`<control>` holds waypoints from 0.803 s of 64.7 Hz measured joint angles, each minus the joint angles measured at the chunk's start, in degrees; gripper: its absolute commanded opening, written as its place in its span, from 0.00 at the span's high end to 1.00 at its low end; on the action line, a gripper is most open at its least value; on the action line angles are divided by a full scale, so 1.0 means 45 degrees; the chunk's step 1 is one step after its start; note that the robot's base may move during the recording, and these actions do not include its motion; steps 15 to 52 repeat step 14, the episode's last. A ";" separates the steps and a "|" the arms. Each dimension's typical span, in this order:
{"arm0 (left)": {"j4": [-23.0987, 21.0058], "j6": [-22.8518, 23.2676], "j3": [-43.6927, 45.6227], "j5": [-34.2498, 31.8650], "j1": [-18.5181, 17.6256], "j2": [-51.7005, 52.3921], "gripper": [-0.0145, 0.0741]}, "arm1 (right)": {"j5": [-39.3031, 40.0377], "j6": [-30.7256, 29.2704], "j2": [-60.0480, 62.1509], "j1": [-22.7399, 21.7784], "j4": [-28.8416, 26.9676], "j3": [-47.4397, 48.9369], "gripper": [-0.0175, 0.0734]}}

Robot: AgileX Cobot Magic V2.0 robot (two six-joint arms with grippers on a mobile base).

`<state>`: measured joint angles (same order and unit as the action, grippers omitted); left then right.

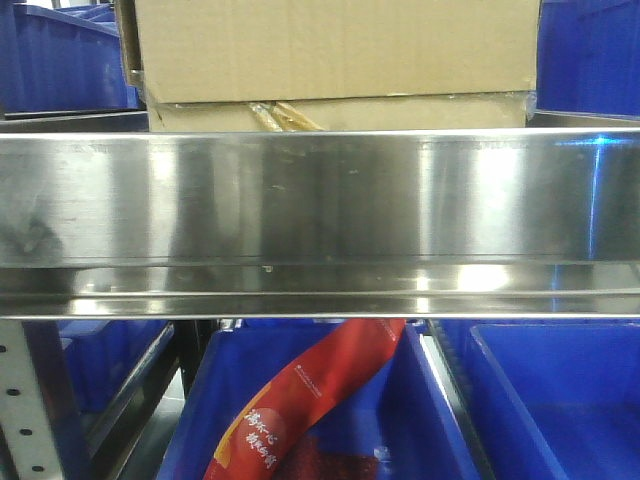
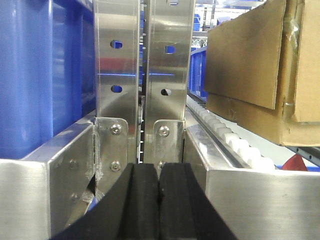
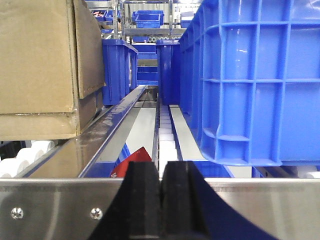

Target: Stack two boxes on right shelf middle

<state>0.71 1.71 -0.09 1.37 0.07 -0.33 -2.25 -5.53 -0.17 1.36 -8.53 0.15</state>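
Observation:
One cardboard box sits on the shelf level behind a steel rail (image 1: 320, 210), its open flaps hanging down over its sides (image 1: 330, 115). The box shows at the right of the left wrist view (image 2: 260, 65) and at the left of the right wrist view (image 3: 42, 70). My left gripper (image 2: 159, 172) is shut and empty, facing the shelf's steel uprights (image 2: 142, 75), left of the box. My right gripper (image 3: 161, 172) is shut and empty at the steel rail, right of the box.
Blue plastic crates stand on both sides of the box (image 1: 60, 55) (image 1: 590, 55) (image 3: 255, 80). White rollers (image 2: 235, 142) line the shelf. Lower blue bins (image 1: 540, 400) hold a red packet (image 1: 310, 400).

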 measured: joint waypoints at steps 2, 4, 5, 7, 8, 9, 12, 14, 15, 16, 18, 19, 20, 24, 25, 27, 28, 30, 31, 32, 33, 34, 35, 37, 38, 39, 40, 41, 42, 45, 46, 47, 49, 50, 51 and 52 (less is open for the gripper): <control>0.0000 0.0000 0.0000 0.0000 0.0000 0.0000 0.96 | 0.0000 0.0000 0.0000 0.0000 0.0000 0.0000 0.98; 0.0000 0.0000 0.0000 0.0000 0.0000 0.0000 0.96 | 0.0000 0.0000 0.0000 0.0000 0.0000 0.0000 0.98; 0.0000 0.0000 0.0000 0.0000 0.0000 0.0000 0.96 | 0.0000 0.0000 0.0000 0.0000 0.0000 0.0000 0.98; 0.0000 0.0000 0.0000 0.0000 0.0000 0.0000 0.96 | 0.0000 0.0000 0.0000 0.0000 0.0000 0.0000 0.98; 0.0000 0.0000 0.0000 0.0000 0.0000 0.0000 0.96 | 0.0000 0.0000 0.0000 0.0000 0.0000 0.0000 0.98; 0.0000 0.0000 0.0000 0.0000 0.0000 0.0000 0.96 | 0.0000 0.0000 0.0000 0.0000 0.0000 0.0000 0.98; 0.0000 0.0000 0.0000 0.0000 0.0000 0.0000 0.96 | 0.0000 0.0000 0.0000 0.0000 0.0000 0.0000 0.98; 0.0000 0.0000 0.0000 0.0000 0.0000 0.0000 0.96 | 0.0000 0.0000 0.0000 0.0000 0.0000 0.0000 0.98; 0.0000 0.0000 0.0000 0.0000 0.0000 0.0000 0.96 | 0.0000 0.0000 0.0000 0.0000 0.0000 0.0000 0.98; 0.0000 0.0000 0.0000 0.0000 0.0000 0.0000 0.96 | 0.0000 0.0000 0.0000 0.0000 0.0000 0.0000 0.98; 0.0000 0.0000 0.0000 0.0000 0.0000 0.0000 0.96 | 0.0000 0.0000 0.0000 0.0000 0.0000 0.0000 0.98; 0.0000 0.0000 0.0000 0.0000 0.0000 0.0000 0.96 | 0.0000 0.0000 0.0000 0.0000 0.0000 0.0000 0.98; 0.0000 0.0000 0.0000 0.0000 0.0000 0.0000 0.96 | 0.0000 0.0000 0.0000 0.0000 0.0000 0.0000 0.98; 0.0000 0.0000 0.0000 0.0000 0.0000 0.0000 0.96 | 0.0000 0.0000 0.0000 0.0000 0.0000 0.0000 0.98; 0.0000 0.0000 0.0000 0.0000 0.0000 0.0000 0.96 | 0.0000 0.0000 0.0000 0.0000 0.0000 0.0000 0.98; 0.0000 0.0000 0.0000 0.0000 0.0000 0.0000 0.96 | 0.0000 0.0000 0.0000 0.0000 0.0000 0.0000 0.98; 0.0000 0.0000 0.0000 0.0000 0.0000 0.0000 0.96 | 0.0000 0.0000 0.0000 0.0000 0.0000 0.0000 0.98; 0.0000 0.0000 0.0000 0.0000 0.0000 0.0000 0.96 | 0.0000 0.0000 0.0000 0.0000 0.0000 0.0000 0.98; 0.0000 0.0000 0.0000 0.0000 0.0000 0.0000 0.96 | 0.0000 0.0000 0.0000 0.0000 0.0000 0.0000 0.98; 0.0000 0.0000 0.0000 0.0000 0.0000 0.0000 0.96 | 0.0000 0.0000 0.0000 0.0000 0.0000 0.0000 0.98; 0.0000 0.0000 0.0000 0.0000 0.0000 0.0000 0.96 | 0.0000 0.0000 0.0000 0.0000 0.0000 0.0000 0.98; 0.0000 0.0000 0.0000 0.0000 0.0000 0.0000 0.96 | 0.0000 0.0000 0.0000 0.0000 0.0000 0.0000 0.98; 0.0000 0.0000 0.0000 0.0000 0.0000 0.0000 0.96 | 0.0000 0.0000 0.0000 0.0000 0.0000 0.0000 0.98; 0.0000 0.0000 0.0000 0.0000 0.0000 0.0000 0.96 | 0.0000 0.0000 0.0000 0.0000 0.0000 0.0000 0.98; 0.0000 0.0000 0.0000 0.0000 0.0000 0.0000 0.96 | 0.0000 0.0000 0.0000 0.0000 0.0000 0.0000 0.98; 0.0000 0.0000 0.0000 0.0000 0.0000 0.0000 0.96 | 0.0000 0.0000 0.0000 0.0000 0.0000 0.0000 0.98; 0.0000 0.0000 0.0000 0.0000 0.0000 0.0000 0.96 | 0.0000 0.0000 0.0000 0.0000 0.0000 0.0000 0.98; 0.0000 0.0000 0.0000 0.0000 0.0000 0.0000 0.96 | 0.0000 0.0000 0.0000 0.0000 0.0000 0.0000 0.98; 0.0000 0.0000 0.0000 0.0000 0.0000 0.0000 0.96 | 0.0000 0.0000 0.0000 0.0000 0.0000 0.0000 0.98; 0.0000 0.0000 0.0000 0.0000 0.0000 0.0000 0.96 | 0.0000 0.0000 0.0000 0.0000 0.0000 0.0000 0.98; 0.0000 0.0000 0.0000 0.0000 0.0000 0.0000 0.96 | 0.0000 0.0000 0.0000 0.0000 0.0000 0.0000 0.98; 0.0000 0.0000 0.0000 0.0000 0.0000 0.0000 0.96 | 0.0000 0.0000 0.0000 0.0000 0.0000 0.0000 0.98; 0.0000 0.0000 0.0000 0.0000 0.0000 0.0000 0.96 | 0.0000 0.0000 0.0000 0.0000 0.0000 0.0000 0.98; 0.0000 0.0000 0.0000 0.0000 0.0000 0.0000 0.96 | 0.0000 0.0000 0.0000 0.0000 0.0000 0.0000 0.98; 0.0000 0.0000 0.0000 0.0000 0.0000 0.0000 0.96 | 0.0000 0.0000 0.0000 0.0000 0.0000 0.0000 0.98; 0.0000 0.0000 0.0000 0.0000 0.0000 0.0000 0.96 | 0.0000 0.0000 0.0000 0.0000 0.0000 0.0000 0.98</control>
